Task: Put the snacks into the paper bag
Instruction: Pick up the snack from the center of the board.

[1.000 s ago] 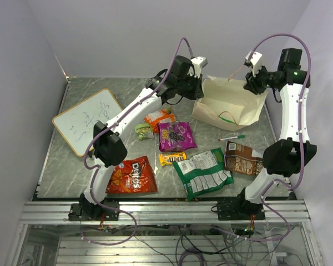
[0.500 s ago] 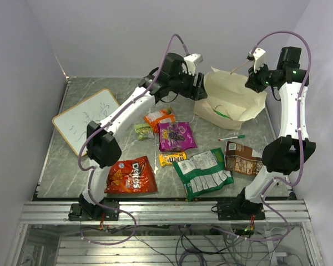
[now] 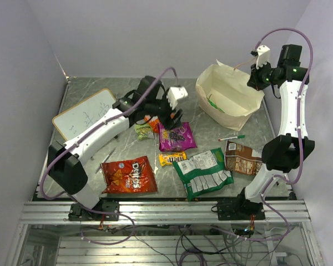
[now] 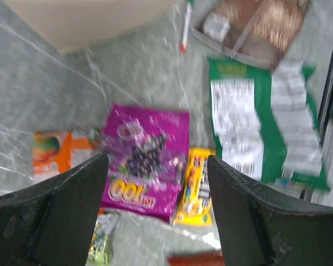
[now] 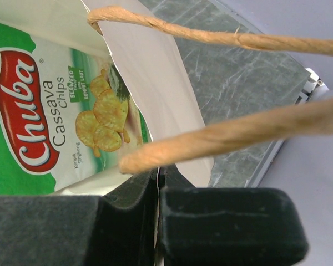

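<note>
My left tool (image 4: 156, 160) hangs spread wide over the counter (image 3: 208, 128) with nothing between its fingers. Directly below it lie the purple pouch (image 4: 144, 160) and, just beside that, the yellow M&M's packet (image 4: 195, 185). The orange pouch (image 4: 53, 152) sits on the purple one's other side, with the small green packet (image 3: 144, 131) near it. The green-white pouch (image 3: 202, 173) lies flat toward the near edge, the brown pouch (image 3: 242, 158) beside it and the red Doritos bag (image 3: 130, 176) well apart to the left.

My right tool (image 5: 158, 183) is pressed together on the rim of the paper bag (image 3: 211, 88), right by its twisted handle (image 5: 211, 36). The bag stands at the far right of the counter, mouth open — inside lies a green Chuba Cassava Chips packet (image 5: 39, 111). A whiteboard (image 3: 83, 113) rests at the far left, and a green-capped marker (image 3: 232, 137) lies between the bag and the brown pouch.
</note>
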Robot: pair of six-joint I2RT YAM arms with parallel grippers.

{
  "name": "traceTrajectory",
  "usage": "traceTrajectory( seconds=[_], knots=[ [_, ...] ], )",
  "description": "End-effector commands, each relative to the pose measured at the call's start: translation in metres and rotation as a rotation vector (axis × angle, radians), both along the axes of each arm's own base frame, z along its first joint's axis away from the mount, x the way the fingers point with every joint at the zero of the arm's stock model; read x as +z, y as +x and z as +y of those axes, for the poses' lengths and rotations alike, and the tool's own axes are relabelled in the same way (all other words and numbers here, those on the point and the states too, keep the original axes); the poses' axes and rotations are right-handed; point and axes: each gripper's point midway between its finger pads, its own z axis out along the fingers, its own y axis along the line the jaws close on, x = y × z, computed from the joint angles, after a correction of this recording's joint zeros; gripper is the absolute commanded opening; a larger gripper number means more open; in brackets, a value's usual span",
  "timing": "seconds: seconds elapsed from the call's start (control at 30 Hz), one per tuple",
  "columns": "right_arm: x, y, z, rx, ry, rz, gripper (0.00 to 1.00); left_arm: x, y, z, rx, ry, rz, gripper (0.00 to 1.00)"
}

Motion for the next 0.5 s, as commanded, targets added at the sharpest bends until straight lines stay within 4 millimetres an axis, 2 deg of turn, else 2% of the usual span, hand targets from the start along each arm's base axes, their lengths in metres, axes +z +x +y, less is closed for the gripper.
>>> traceTrajectory(
  seconds=[0.0, 0.17, 0.33, 0.47],
  knots=[
    [-0.001, 0.002, -0.001, -0.033, 0.018, 0.021, 0.00, -0.072, -0.044, 0.013, -0.290, 0.198, -0.091, 0.81],
    [-0.002, 0.002, -0.002, -0.037, 0.014, 0.028, 0.00, -0.134, -0.071, 0.015, -0.428, 0.358, -0.152, 0.80],
    [-0.004, 0.001, -0.004, -0.044, -0.003, 0.031, 0.00, -0.171, -0.097, 0.001, -0.542, 0.373, -0.127, 0.80],
    [-0.006, -0.001, -0.004, -0.042, -0.006, 0.034, 0.00, -0.196, -0.104, -0.010, -0.583, 0.423, -0.167, 0.81]
  ],
)
